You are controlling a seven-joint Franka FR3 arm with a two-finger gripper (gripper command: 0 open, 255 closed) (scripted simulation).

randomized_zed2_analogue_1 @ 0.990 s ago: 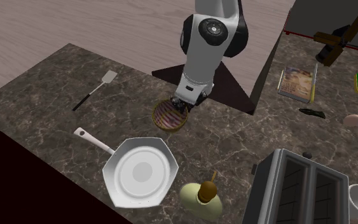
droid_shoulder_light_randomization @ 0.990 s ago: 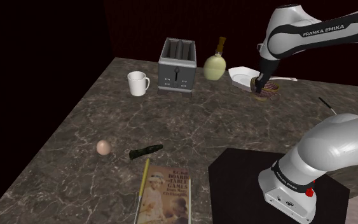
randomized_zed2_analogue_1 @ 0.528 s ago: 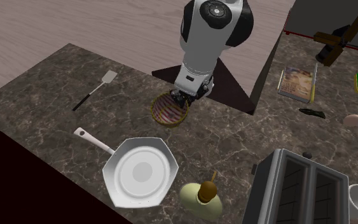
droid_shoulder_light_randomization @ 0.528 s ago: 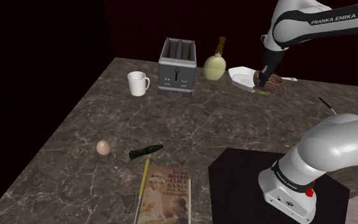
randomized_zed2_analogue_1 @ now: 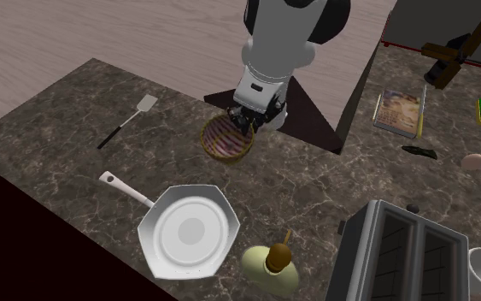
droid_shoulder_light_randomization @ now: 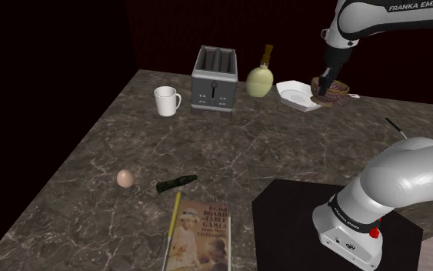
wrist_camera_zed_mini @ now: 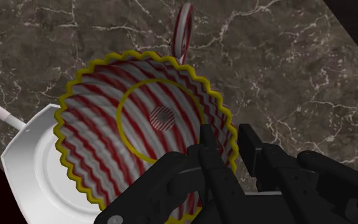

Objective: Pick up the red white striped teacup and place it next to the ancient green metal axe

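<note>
I have the claw (wrist_camera_zed_mini: 227, 145) clamped on the rim of the cup (wrist_camera_zed_mini: 142, 124). One finger is inside the cup and one is outside, and the yellow wavy edge is pinched between them.

A second ago the cup sat on the worktop (droid_shoulder_light_randomization: 230, 146) next to the white pan (droid_shoulder_light_randomization: 294, 95), near the far edge. Since then the arm has gone up and the cup (droid_shoulder_light_randomization: 331, 90) has gone up with it. From the second outside camera the cup (randomized_zed2_analogue_1: 225, 138) now hangs a bit tipped under the claw (randomized_zed2_analogue_1: 252, 120), off the stone. From the hand camera, part of it is over the rim of the pan (wrist_camera_zed_mini: 28, 168).

So I think the grip is good and the picking up is done. The cup did not slip.

The axe (droid_shoulder_light_randomization: 176, 182) is well away, close to the near edge of the worktop, between the egg (droid_shoulder_light_randomization: 124, 178) and the book (droid_shoulder_light_randomization: 201, 235). Next I must carry the cup over there and set it down beside the axe.
</note>
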